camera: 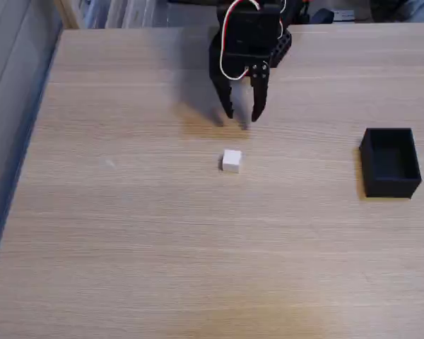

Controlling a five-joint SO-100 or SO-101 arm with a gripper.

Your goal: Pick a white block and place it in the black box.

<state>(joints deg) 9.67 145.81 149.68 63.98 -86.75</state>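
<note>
I am looking at a table (198, 247) showing a pale wood-grain surface, smooth and faintly sheened. The white block (231, 160) is looking like plain matt plastic with clean faces. The black box (390, 162) is showing thin matt walls, dull and unreflective. My gripper (242, 113) is looking like black plastic, with glossy red and white wires (230, 42) looping over it.
</note>
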